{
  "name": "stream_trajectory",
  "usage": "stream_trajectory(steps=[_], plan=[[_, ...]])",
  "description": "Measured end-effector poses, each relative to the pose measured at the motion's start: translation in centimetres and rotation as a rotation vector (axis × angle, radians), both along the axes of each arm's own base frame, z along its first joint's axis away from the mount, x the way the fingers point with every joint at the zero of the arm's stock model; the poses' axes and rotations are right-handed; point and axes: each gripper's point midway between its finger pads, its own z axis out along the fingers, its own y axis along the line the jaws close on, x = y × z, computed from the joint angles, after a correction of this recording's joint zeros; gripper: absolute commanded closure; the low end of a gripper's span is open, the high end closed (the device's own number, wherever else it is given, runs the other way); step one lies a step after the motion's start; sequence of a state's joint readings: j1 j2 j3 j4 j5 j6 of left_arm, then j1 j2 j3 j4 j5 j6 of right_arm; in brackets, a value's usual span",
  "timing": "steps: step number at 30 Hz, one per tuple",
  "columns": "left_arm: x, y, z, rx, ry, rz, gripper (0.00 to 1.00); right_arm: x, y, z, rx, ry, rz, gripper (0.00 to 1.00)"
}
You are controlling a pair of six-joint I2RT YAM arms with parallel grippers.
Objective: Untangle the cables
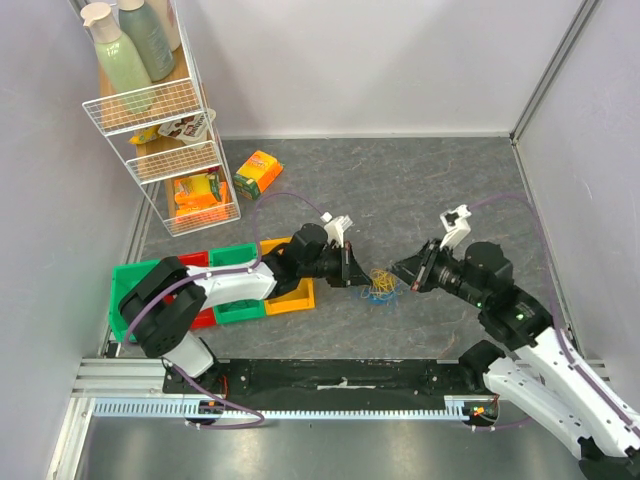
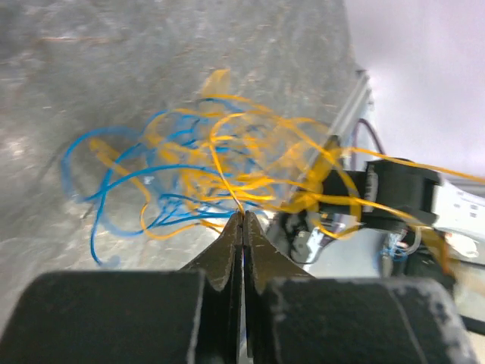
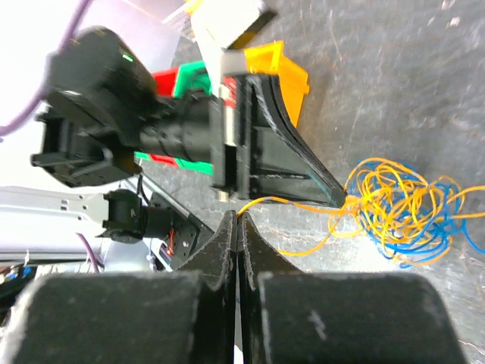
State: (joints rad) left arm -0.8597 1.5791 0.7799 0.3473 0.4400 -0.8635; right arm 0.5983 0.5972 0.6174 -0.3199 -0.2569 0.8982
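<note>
The cables (image 1: 381,286) hang as a small tangle of yellow and blue wire loops above the grey table between my two grippers. My left gripper (image 1: 360,278) touches the tangle's left side. In the left wrist view it (image 2: 242,214) is shut on a yellow strand of the cables (image 2: 220,163). My right gripper (image 1: 402,272) is just right of the tangle. The right wrist view shows it (image 3: 239,214) shut on the end of a yellow strand that runs out slack from the cables (image 3: 402,208), with the left gripper (image 3: 345,203) opposite, at the bundle.
Green (image 1: 130,285), red (image 1: 200,318) and yellow (image 1: 290,298) bins sit under the left arm. A white wire rack (image 1: 170,150) with bottles and packets stands at the back left. An orange and green packet (image 1: 258,172) lies beside it. Walls close in the table.
</note>
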Motion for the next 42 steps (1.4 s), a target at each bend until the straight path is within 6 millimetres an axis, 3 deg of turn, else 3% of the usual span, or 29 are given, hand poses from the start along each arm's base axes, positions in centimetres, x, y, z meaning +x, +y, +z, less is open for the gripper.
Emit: stream_trajectory(steps=[2, 10, 12, 14, 18, 20, 22, 23, 27, 29, 35, 42], plan=[[0.4, 0.7, -1.1, 0.055, -0.016, 0.025, 0.98, 0.1, -0.6, 2.3, -0.018, -0.047, -0.020, 1.00], [0.7, 3.5, -2.9, 0.175, -0.089, 0.083, 0.98, -0.4, -4.9, 19.0, -0.013, -0.426, -0.145, 1.00], [0.7, 3.9, -3.0, 0.183, -0.104, 0.091, 0.98, -0.8, -6.1, 21.3, -0.018, -0.493, -0.186, 1.00], [0.5, 4.4, -2.7, 0.187, -0.122, 0.092, 0.98, -0.6, -7.2, 22.0, -0.049, -0.523, -0.237, 1.00], [0.0, 5.2, 0.1, 0.155, -0.193, 0.082, 0.98, 1.4, -9.0, 18.9, -0.189, -0.464, -0.341, 1.00], [-0.1, 5.7, 2.7, 0.124, -0.259, 0.079, 0.98, 2.9, -10.7, 15.4, -0.309, -0.377, -0.436, 1.00], [0.0, 6.4, 5.9, 0.108, -0.332, 0.088, 0.98, 4.1, -12.5, 11.4, -0.452, -0.273, -0.530, 1.00], [0.2, 6.7, 7.7, 0.100, -0.375, 0.097, 0.98, 4.6, -13.8, 8.3, -0.560, -0.200, -0.583, 1.00], [0.9, 7.3, 16.1, 0.037, -0.552, 0.122, 0.98, 4.6, -15.8, 3.3, -0.729, -0.092, -0.639, 1.00], [0.6, 7.5, 21.0, -0.018, -0.638, 0.119, 0.98, 4.3, -16.5, 2.0, -0.769, -0.067, -0.655, 1.00], [-1.6, 8.7, 34.5, -0.226, -0.838, 0.111, 0.98, 4.1, -17.4, 0.9, -0.792, -0.059, -0.691, 1.00], [-5.4, 10.0, 46.3, -0.457, -1.003, 0.049, 0.98, 4.5, -16.8, -1.4, -0.790, -0.024, -0.684, 1.00]])
